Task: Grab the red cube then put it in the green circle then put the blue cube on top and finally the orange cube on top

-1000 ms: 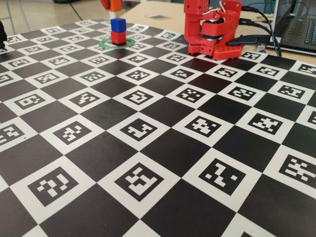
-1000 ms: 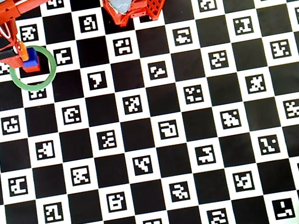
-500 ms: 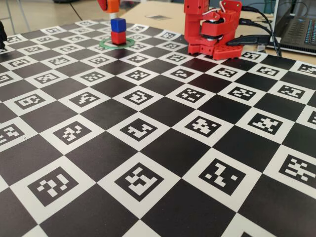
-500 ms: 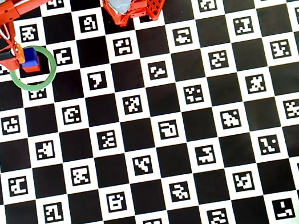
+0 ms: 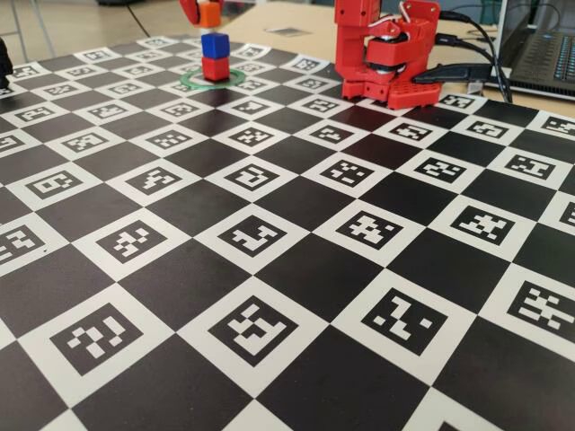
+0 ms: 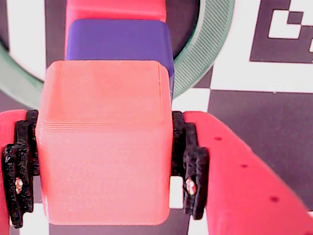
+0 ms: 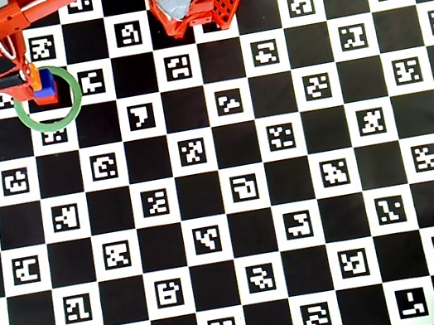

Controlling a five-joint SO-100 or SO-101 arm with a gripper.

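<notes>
Gripper (image 6: 105, 166) is clamping the orange cube (image 6: 105, 142) w/ pads on opposite flat sides, prob light, stiff, slick plastic, hovering over blue cube (image 6: 120, 46).

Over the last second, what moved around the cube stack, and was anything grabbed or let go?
The gripper, shut on the small bright-orange plastic cube, came down slightly in the fixed view and shifted only a little sideways above the stack; nothing was released. The deep-blue cube stayed on the bright-red cube inside the flat green ring.
</notes>
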